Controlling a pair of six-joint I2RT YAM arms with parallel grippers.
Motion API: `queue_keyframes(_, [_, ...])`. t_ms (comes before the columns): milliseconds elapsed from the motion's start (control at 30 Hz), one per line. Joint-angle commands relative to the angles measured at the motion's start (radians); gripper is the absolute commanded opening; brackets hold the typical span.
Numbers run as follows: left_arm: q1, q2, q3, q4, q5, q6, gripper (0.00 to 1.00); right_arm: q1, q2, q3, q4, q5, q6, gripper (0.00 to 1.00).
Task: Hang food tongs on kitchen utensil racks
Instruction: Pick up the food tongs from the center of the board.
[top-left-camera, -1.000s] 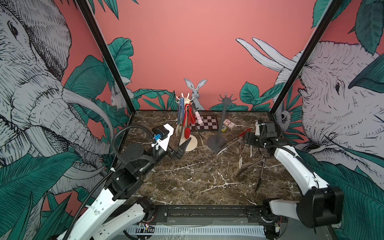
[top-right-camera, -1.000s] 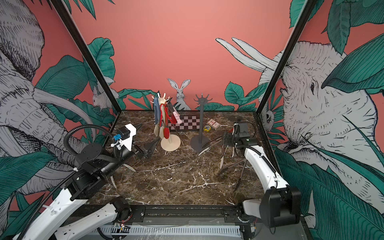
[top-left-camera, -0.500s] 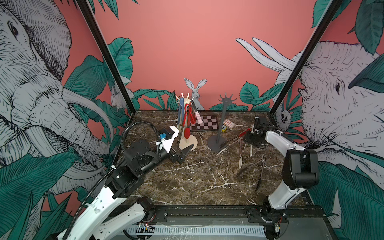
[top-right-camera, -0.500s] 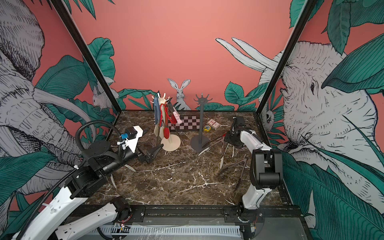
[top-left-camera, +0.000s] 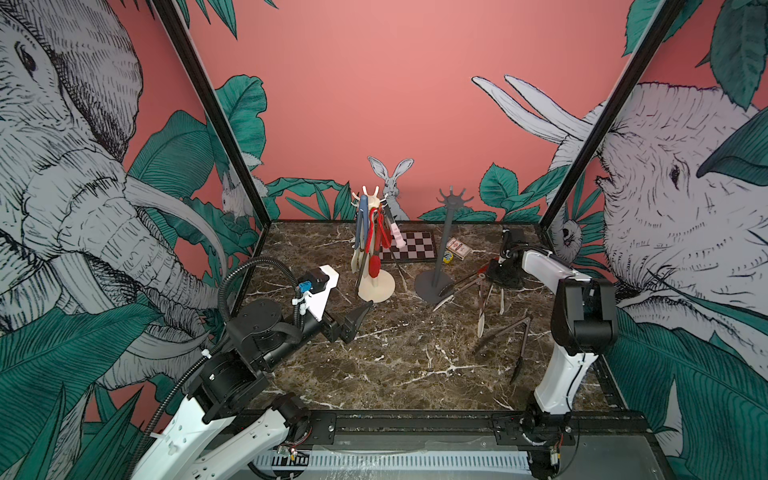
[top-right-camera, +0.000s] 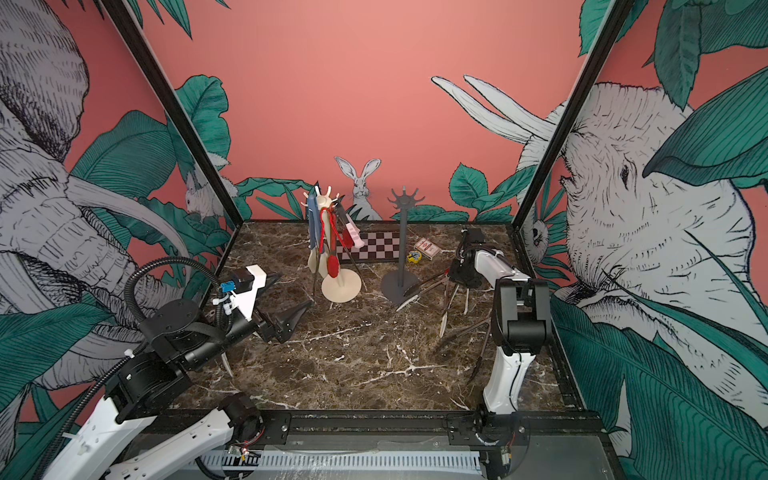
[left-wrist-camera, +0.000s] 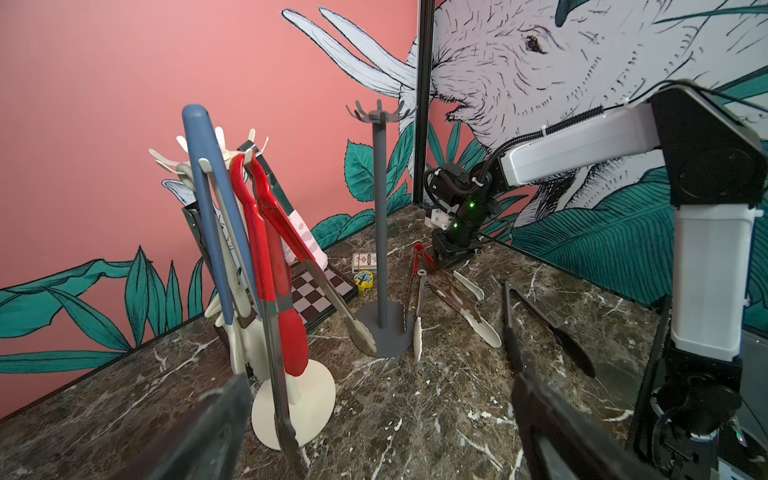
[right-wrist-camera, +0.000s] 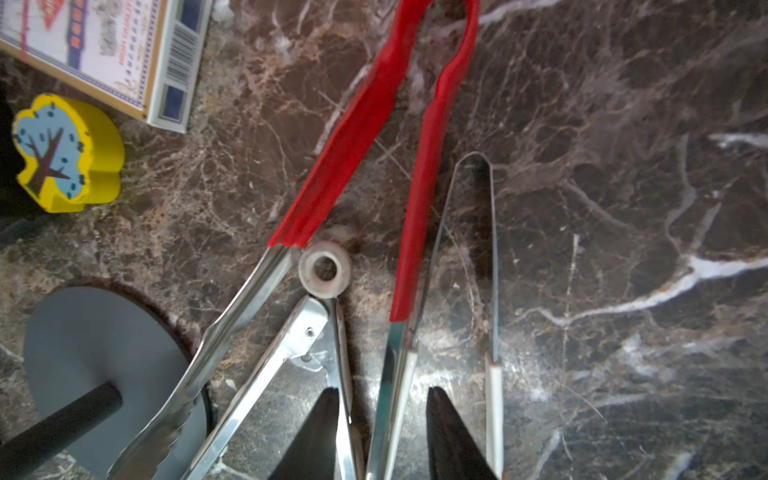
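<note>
Around the right-hand rack (top-left-camera: 441, 249): the loaded rack (top-left-camera: 376, 287) stands left, loose tongs (top-left-camera: 481, 311) lie right, a checkered board (top-left-camera: 415, 245) seemingly behind.

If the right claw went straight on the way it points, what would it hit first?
Likely the red-handled tongs: one steel arm lies between the right gripper's fingertips, with the marble table just beneath.

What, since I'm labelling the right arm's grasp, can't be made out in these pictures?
- Right gripper, right wrist view: bottom edge cuts its fingers; grip on the red-handled tongs unclear.
- In both top views: tiny, behind its own wrist.
- Card box print, same view: blurred, cut off.
- Cream rack prongs, left wrist view: hidden behind hanging tongs.
</note>
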Motion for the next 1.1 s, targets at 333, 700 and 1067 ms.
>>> queue_keyframes(333, [0.000, -0.004, 0.026, -0.036, -0.013, -0.066, 0.99, -0.006, 0.085, 0.054, -0.024, 0.053, -0.046, 0.16])
queue_keyframes(700, [0.000, -0.001, 0.045, -0.036, -0.006, -0.085, 0.99, -0.007, 0.038, 0.061, -0.025, 0.051, -0.062, 0.07])
queue_keyframes(1067, [0.000, 0.004, 0.019, 0.008, 0.006, -0.097, 0.99, -0.006, -0.025, 0.069, -0.068, 0.071, -0.107, 0.11])
